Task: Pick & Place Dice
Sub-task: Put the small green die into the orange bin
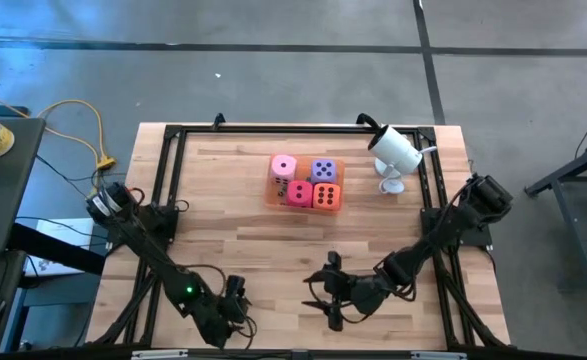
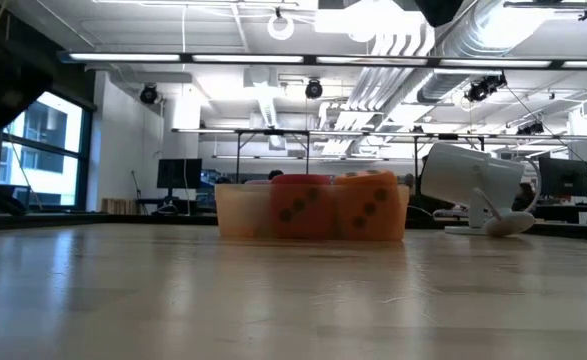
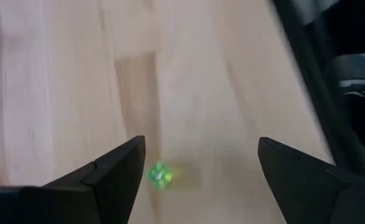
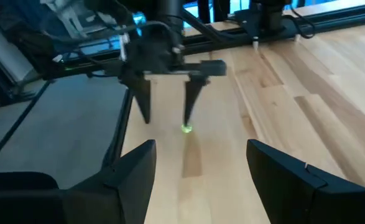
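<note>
The dice sit together in a flat translucent orange tray [image 1: 273,190] at the table's far middle: a pink one [image 1: 284,166], a lavender one [image 1: 323,170], a red one [image 1: 300,193] and an orange one [image 1: 325,195]. In the low view the red die [image 2: 303,207] and the orange die [image 2: 368,205] show through the tray wall. My left gripper [image 1: 235,300] hangs open over bare wood near the table's front edge, left of centre; its fingers [image 3: 117,171] have nothing between them. My right gripper [image 1: 328,290] stands open near the front edge, right of centre, pointing toward the left gripper [image 4: 166,115].
A white camera-like device [image 1: 395,150] stands on the table's far right, beside the tray. Black frame rails [image 1: 163,180] run along the table's sides. A small green light spot [image 3: 160,175] lies on the wood below the left gripper. Bare wood lies between the grippers and the tray.
</note>
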Robot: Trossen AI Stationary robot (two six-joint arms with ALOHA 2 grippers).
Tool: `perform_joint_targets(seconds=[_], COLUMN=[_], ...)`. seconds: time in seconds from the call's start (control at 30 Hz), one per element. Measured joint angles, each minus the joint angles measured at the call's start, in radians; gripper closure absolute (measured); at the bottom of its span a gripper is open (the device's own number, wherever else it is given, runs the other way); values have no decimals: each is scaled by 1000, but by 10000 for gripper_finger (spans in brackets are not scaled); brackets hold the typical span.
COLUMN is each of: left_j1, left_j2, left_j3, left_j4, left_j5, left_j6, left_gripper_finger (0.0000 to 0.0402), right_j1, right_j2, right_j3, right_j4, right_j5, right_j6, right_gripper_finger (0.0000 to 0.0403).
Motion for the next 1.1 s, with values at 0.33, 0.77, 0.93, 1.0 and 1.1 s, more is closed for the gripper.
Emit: perform_joint_targets(seconds=[0.33,0.77,0.93,1.0,1.1], left_j1=[0,2,2,2,2], left_j2=[45,45,45,45,45], left_j3=[0,-3,-21,-22,-23], left_j4=[-12,-110,-117,-118,-113], left_j5=[-8,-58,-60,-63,-63], left_j6=[-134,-205,-271,-275,-265], left_gripper_finger=[99,112,162,185,211], right_j1=[55,81,81,81,79], right_j2=[1,1,1,1,1], right_j3=[0,0,0,0,0], right_j4=[105,143,142,141,141], right_j5=[7,6,6,6,6], right_j6=[-2,-31,-31,-31,-35], right_gripper_finger=[163,163,163,163,163])
